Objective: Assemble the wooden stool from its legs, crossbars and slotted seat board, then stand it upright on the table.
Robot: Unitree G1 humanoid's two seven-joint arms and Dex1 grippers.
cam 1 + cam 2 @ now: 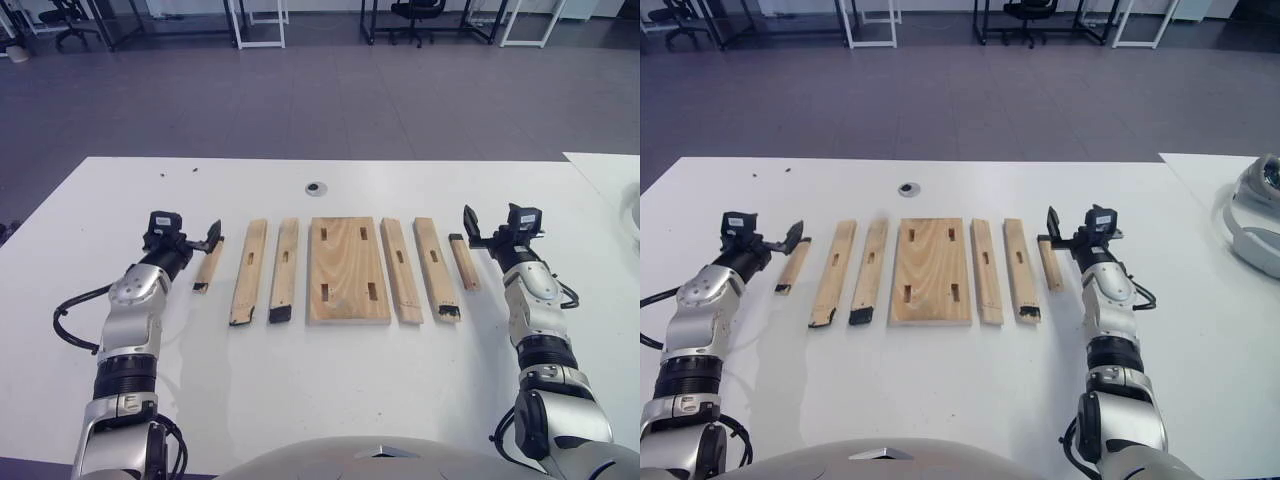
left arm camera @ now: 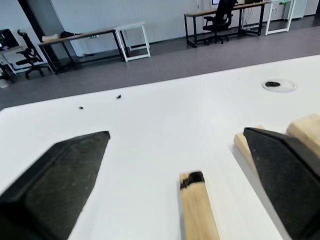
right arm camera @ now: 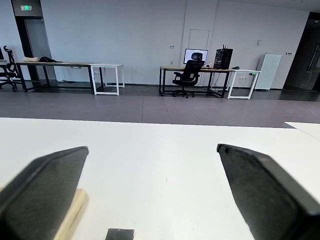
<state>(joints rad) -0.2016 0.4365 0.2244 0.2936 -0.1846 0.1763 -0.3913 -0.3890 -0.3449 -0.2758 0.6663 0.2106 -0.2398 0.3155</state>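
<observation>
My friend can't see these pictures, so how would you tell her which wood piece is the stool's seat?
On the white table lies a row of wooden pieces. The seat board is in the middle of that row. It is the only wide piece, with four slots; its neighbours are narrow strips.

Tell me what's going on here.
The robot is starting a stool build; nothing is joined yet. The slotted seat board lies flat on the table between four legs, two per side, with the left crossbar and right crossbar outermost. The left gripper is open at the left crossbar's far end, the right gripper open by the right crossbar; neither holds anything.
</observation>
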